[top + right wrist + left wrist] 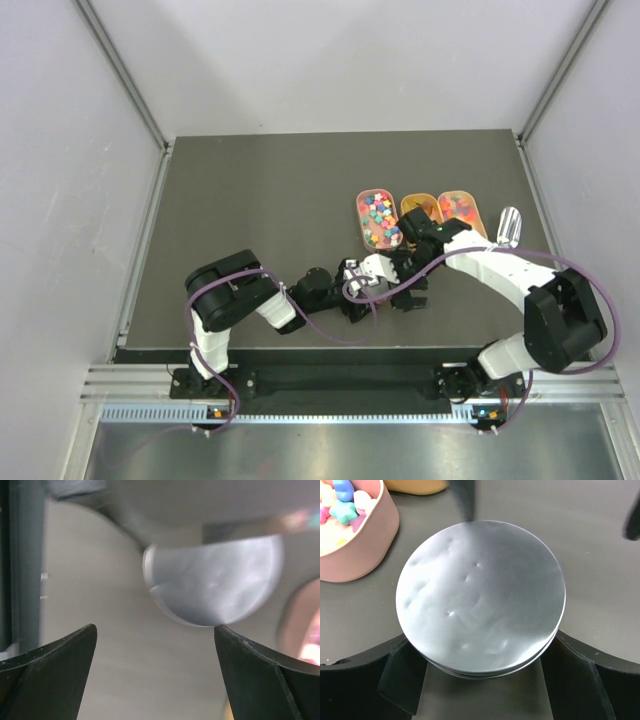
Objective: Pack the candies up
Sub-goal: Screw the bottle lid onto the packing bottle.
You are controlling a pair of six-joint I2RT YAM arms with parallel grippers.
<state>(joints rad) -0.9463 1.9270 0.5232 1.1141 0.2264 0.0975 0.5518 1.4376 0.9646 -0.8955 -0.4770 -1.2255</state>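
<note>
Filling three oval trays [359, 215], the candies [379, 220] sat beyond both pincers on the dark tabletop [250, 200]. Multicoloured stars lay in the tray nearest the left pincer [482, 638], and orange and red pieces filled the two further to its right. From the left wrist, a few pastel pieces showed in a pink tray [375, 545] ahead of the fingers and off to their left.

The left pincer was clenched on a round jar [487, 674], one finger tight against each side. A silver lid [480, 597] hid the jar's body, so only a thin rim showed beneath it.

The right pincer [155, 627] was released, its fingers wide apart with nothing between them. That lid appeared blurred just ahead of its tips, and a tray's pink edge lay ahead to its right.
</note>
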